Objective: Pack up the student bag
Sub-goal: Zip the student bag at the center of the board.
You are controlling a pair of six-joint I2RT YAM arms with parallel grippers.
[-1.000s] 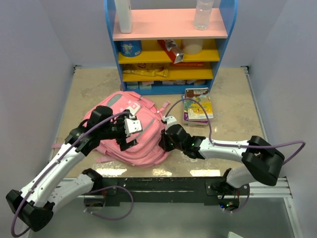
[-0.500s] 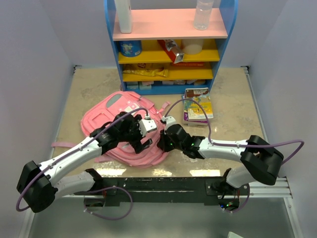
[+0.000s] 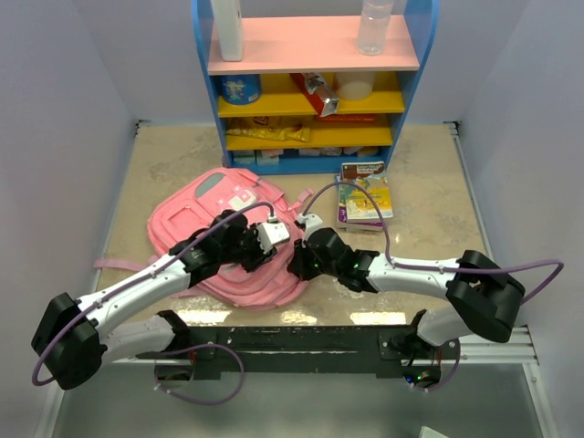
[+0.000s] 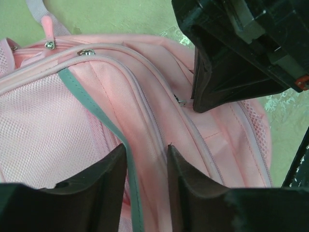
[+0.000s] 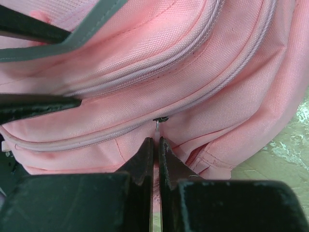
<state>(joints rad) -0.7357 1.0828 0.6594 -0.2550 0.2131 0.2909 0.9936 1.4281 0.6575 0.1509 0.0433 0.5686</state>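
Two grippers work the bag (image 3: 205, 214), lying zipped left of centre: right gripper (image 5: 156, 142) clenched, seemingly on a zip pull (image 5: 158, 122), left gripper (image 4: 147, 154) parted astride a seam (image 4: 145, 116); unzipping next needs a steady pull.

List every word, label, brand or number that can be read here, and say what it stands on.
No text can be read in any view.
Books beside the shelf unit: printed covers, too small to read.
Blue tub and red packet on the shelf: print blurred.
Student bag: its white patches show no legible text.
Both wrist views: no writing visible.
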